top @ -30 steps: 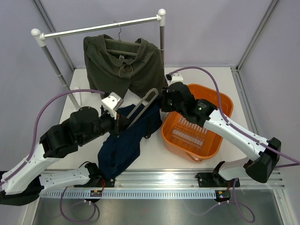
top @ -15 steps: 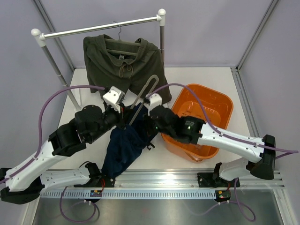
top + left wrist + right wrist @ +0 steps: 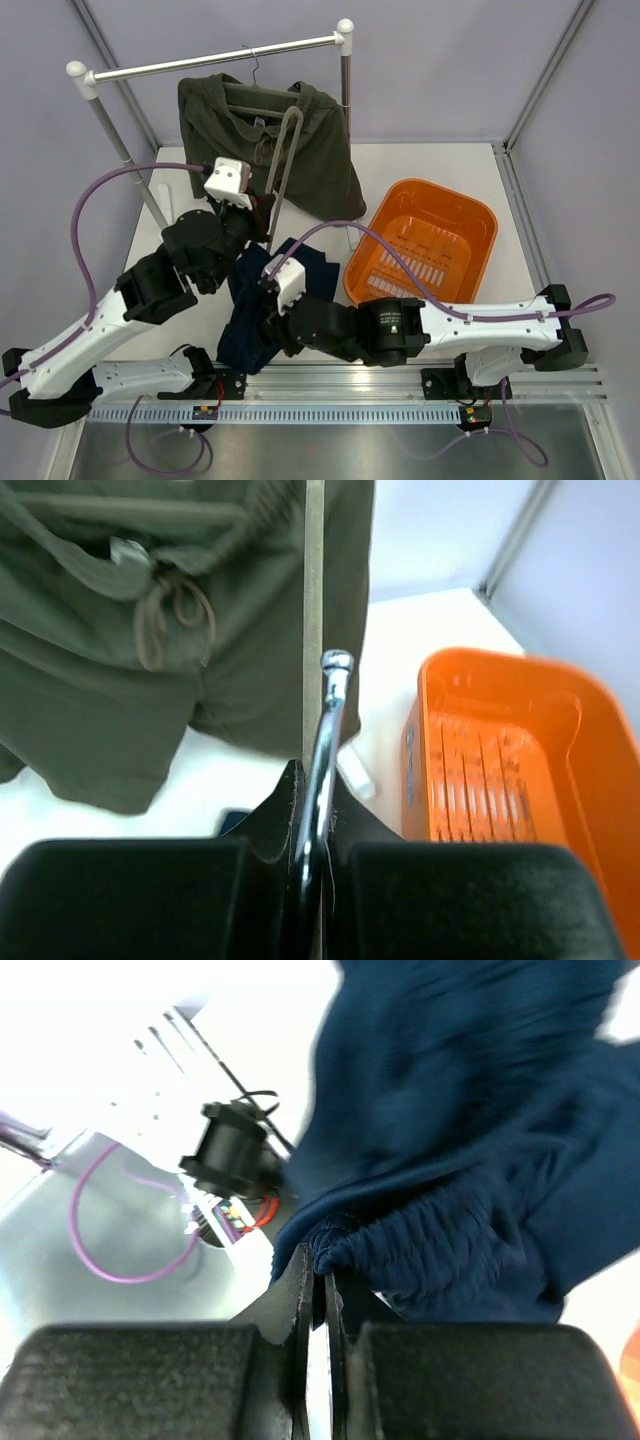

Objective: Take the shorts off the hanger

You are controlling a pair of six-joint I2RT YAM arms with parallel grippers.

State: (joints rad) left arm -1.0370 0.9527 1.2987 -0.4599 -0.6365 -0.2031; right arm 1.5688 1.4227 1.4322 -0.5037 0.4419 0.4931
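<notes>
— 2 hangers, so which one matters?

— The rail hanger [image 3: 262, 98]. The shorts [image 3: 215, 130] hang from it under the rail [image 3: 210, 60], at the far side of the table [image 3: 420, 165], with the drawstring to the front. I judge that the task is not yet done for them.

— And the left gripper [image 3: 315, 820]?

— It is clamped on the metal neck of a bare hanger [image 3: 283, 160] and holds it raised in front of the shorts. Whether it touches them I cannot tell. I think it is held high so that no cloth catches on it.

— The right gripper [image 3: 322, 1300]?

— It is pinched on the gathered band of a navy garment [image 3: 250, 325]. This garment is held up between the 2 arms, apart from both hangers. I find the grip on the band sensible, as a thick edge should slip less.

— What about the place around?

— The table is white, with pale walls on 3 sides and metal frame posts. An orange basket [image 3: 470, 215] stands on the right, just beside the navy garment.
</notes>
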